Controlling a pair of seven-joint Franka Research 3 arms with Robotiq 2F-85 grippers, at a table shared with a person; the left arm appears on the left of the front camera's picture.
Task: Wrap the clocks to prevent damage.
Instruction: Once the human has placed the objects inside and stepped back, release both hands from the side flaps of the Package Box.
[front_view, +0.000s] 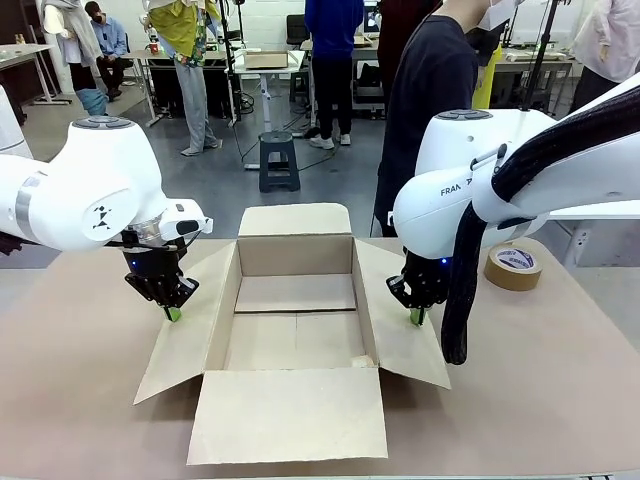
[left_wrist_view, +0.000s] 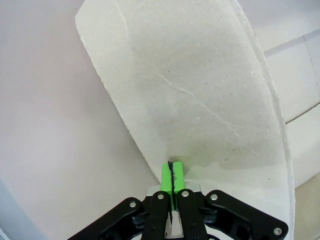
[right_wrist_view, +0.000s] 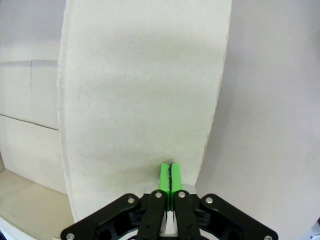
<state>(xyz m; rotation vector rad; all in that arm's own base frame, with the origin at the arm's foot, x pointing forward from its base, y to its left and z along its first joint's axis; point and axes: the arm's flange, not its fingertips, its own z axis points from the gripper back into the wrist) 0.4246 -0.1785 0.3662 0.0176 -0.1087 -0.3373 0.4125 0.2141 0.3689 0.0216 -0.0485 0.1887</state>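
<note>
With all four flaps splayed outward, the brown cardboard box (front_view: 295, 255) stands open at the middle of the surface (front_view: 80, 400). The left fingers (front_view: 173, 312), pressed together with nothing between them, meet the left flap (front_view: 190, 340) near its outer edge. The right fingers (front_view: 417, 317), likewise together, meet the right flap (front_view: 405, 345). A black cable sleeve (front_view: 457, 300) hangs beside that flap. A tape roll (front_view: 513, 266) lies behind the right arm. A person (front_view: 430, 90) stands just beyond the box.

Open box (front_view: 295, 255) mid worktop (front_view: 80, 400), flaps out. L hand (front_view: 173, 313) & R hand (front_view: 417, 317) shut, tips at side flaps' outer edges. Tape roll (front_view: 513, 266) on R; person (front_view: 430, 90) behind.
</note>
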